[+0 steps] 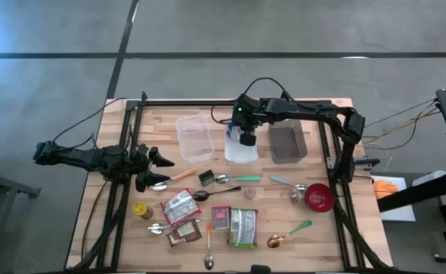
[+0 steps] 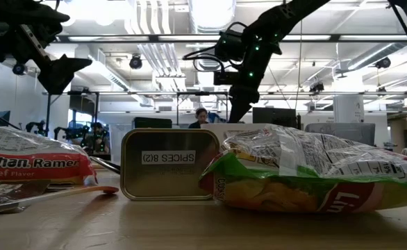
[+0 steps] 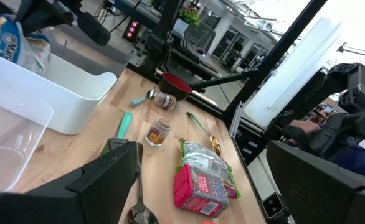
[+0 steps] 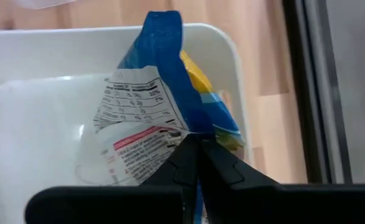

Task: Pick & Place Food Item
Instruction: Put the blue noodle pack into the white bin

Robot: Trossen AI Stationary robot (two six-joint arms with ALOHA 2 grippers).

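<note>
- Hanging over the white bin, the right gripper has its jaws pinched tight on the top edge of a blue snack packet; the packet dangles inside the bin's walls, near one corner.
- The pinch takes only a thin fold of crinkled foil. If the arm swings or jerks, the foil could slide out of the fingertips and the packet would drop wherever it happens to be.
- The packet hangs close to the bin's rim. A release made while the arm is off-centre could leave it draped over the wall or tipped out onto the wooden table.
- Opening too high might let the light packet flutter sideways; lowering too far could press the fingertips against the bin floor and shove the bin towards the clear bin or the grey bin beside it.
- The foil may cling to a finger after the jaws part and get dragged back up.
- The left gripper waits with its jaws spread wide and holding nothing, well above the table's left side with its spoons and a ramen packet; any careless move down there could scatter them.
</note>
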